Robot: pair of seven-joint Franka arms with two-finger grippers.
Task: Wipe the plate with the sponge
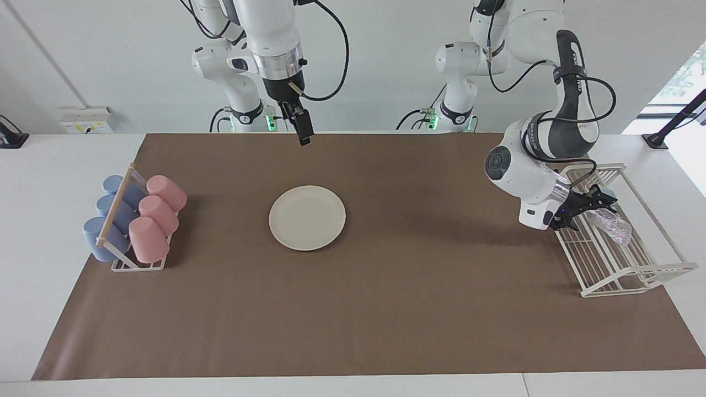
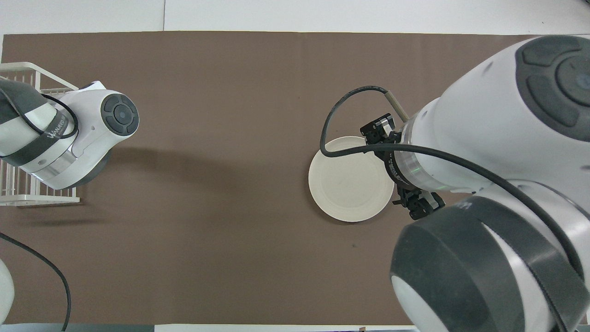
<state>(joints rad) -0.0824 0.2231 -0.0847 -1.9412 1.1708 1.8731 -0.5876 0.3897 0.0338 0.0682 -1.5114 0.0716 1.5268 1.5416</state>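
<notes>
The cream-white plate (image 1: pixel 307 218) (image 2: pixel 351 179) lies flat on the brown mat, mid-table. The silvery speckled sponge (image 1: pixel 611 227) lies in the white wire rack (image 1: pixel 634 278) at the left arm's end of the table. My left gripper (image 1: pixel 594 205) is low over that rack, open, at the end of the sponge that is nearer to the robots; whether it touches the sponge I cannot tell. In the overhead view the left arm's wrist hides the sponge. My right gripper (image 1: pixel 303 135) hangs open and empty, high over the mat near the plate.
A rack of pink and blue cups (image 1: pixel 135 220) stands at the right arm's end of the table. The wire rack's rim (image 2: pixel 27 200) shows partly under the left arm. In the overhead view the right arm's bulk covers the mat beside the plate.
</notes>
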